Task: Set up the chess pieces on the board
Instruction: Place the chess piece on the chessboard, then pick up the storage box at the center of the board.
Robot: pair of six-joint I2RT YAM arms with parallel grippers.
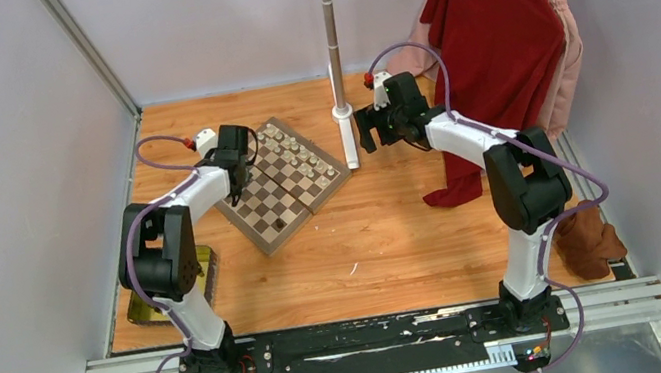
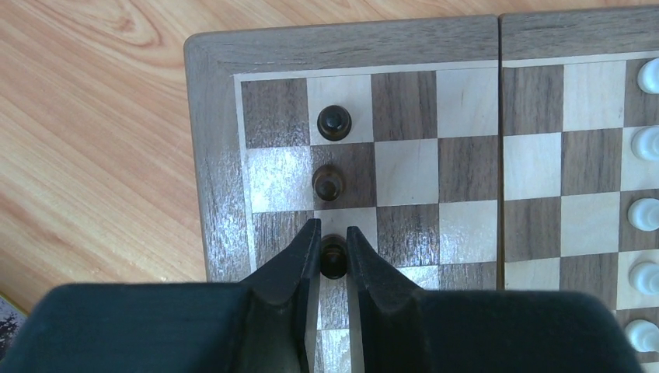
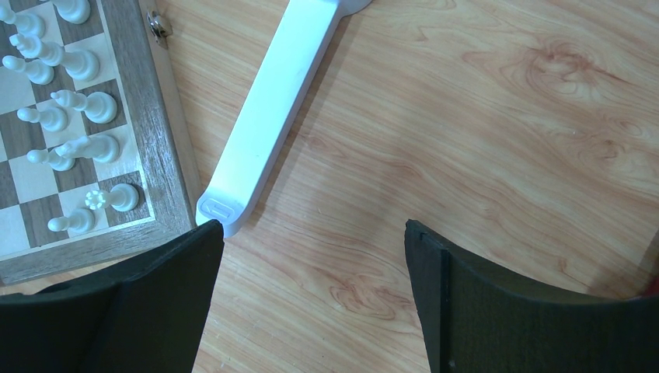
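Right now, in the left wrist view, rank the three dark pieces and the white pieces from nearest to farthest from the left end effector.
1. The near dark piece, gripped between the fingers of the left end effector.
2. The middle dark piece, one square ahead.
3. The far dark piece, in the end row of the board.
4. The white pieces, at the right edge.

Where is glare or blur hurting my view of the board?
Left wrist: a sheen washes the board squares beside the rim, but the dark piece pinched in the left gripper is crisp. Right wrist: evenly lit, white pieces sharp, open right gripper dark. Top external: they look too small to tell apart.
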